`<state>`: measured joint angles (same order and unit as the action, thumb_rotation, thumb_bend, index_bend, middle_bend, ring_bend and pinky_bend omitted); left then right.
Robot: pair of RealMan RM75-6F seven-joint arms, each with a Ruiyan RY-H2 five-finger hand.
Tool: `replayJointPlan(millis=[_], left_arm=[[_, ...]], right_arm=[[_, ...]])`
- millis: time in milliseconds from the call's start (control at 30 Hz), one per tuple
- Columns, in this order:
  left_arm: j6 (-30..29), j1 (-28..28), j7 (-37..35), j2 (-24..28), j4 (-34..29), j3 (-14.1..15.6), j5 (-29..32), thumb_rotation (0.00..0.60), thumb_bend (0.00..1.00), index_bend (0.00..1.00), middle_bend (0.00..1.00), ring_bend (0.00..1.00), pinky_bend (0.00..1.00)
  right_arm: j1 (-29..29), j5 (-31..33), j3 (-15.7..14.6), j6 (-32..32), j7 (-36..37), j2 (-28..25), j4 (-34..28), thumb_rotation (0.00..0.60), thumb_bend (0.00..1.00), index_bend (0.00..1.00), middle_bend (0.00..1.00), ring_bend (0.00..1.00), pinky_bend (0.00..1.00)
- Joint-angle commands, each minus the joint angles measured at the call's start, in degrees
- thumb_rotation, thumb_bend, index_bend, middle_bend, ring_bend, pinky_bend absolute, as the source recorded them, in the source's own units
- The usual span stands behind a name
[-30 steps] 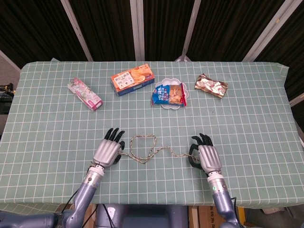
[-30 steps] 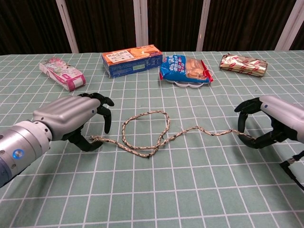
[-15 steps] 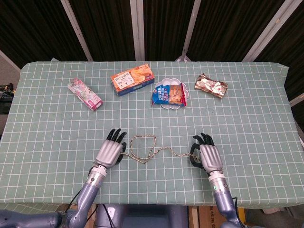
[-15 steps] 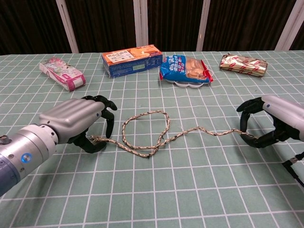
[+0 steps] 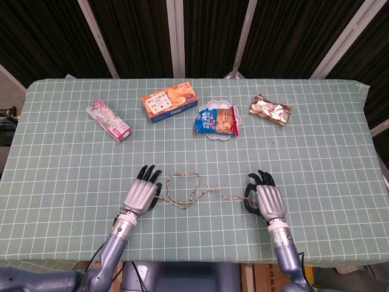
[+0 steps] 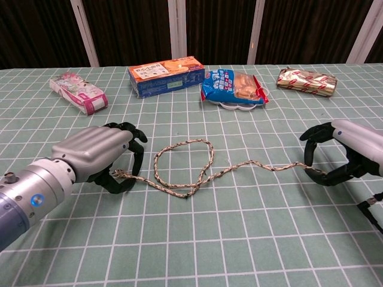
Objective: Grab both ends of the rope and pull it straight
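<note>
Lying looped between hands, rope [image 6: 191,170]: left hand [image 6: 99,156] pinches one end, right hand [image 6: 347,152] the other.

A thin braided tan-and-dark rope [image 6: 197,173] lay on the green checked tablecloth [image 6: 197,239], looped once in its middle. The silver left hand [image 6: 102,156] curled its dark fingers [image 6: 136,152] over the rope's left end; the right hand [image 6: 341,152] arched over its right end. Behind stood a pink packet [image 6: 78,92], an orange-and-blue box [image 6: 166,75], a blue snack bag [image 6: 230,86] and a gold-brown wrapped packet [image 6: 306,81].
</note>
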<state>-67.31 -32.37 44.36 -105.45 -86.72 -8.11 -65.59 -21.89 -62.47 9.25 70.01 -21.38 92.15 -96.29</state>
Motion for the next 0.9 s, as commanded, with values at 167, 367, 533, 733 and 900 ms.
replayJointPlan(millis=[167,367,533,733,900], left_arm=[[-0.53,-0.17,-0.41,0.06,-0.09,0.11,-0.22,0.6,0.54,0.6,0.16,0.0,0.0],[-1.95,0.33,-0.79,2.06,-1.7,0.06,-0.72,0.6,0.54,0.61,0.16,0.0,0.0],[-3.46,1.38,-1.98,6.59,-5.04,0.22,-1.89,0.6,0.54,0.61,0.16,0.0,0.0],[-6.01,3.66,-5.54,15.78,-9.59,0.37,-4.38,0.6,0.55,0.61,0.17,0.0,0.0],[-8.32,6.58,-10.38,24.03,-12.88,0.31,-5.09,0.6,0.55,0.61,0.17,0.0,0.0]], right_arm=[[0.05,-0.06,-0.14,0.25,-0.02,-0.37,-0.15,0.6,0.43,0.64,0.21,0.0,0.0],[0.27,-0.32,0.05,0.84,0.17,-1.51,-0.82,0.6,0.43,0.64,0.21,0.0,0.0],[0.68,-0.94,0.36,1.59,0.55,-3.94,-2.01,0.6,0.43,0.64,0.21,0.0,0.0],[1.78,-1.22,1.31,2.72,2.1,-8.84,-3.22,0.6,0.43,0.64,0.21,0.0,0.0],[3.19,-0.91,1.31,3.09,3.78,-13.15,-3.42,0.6,0.43,0.64,0.21,0.0,0.0]])
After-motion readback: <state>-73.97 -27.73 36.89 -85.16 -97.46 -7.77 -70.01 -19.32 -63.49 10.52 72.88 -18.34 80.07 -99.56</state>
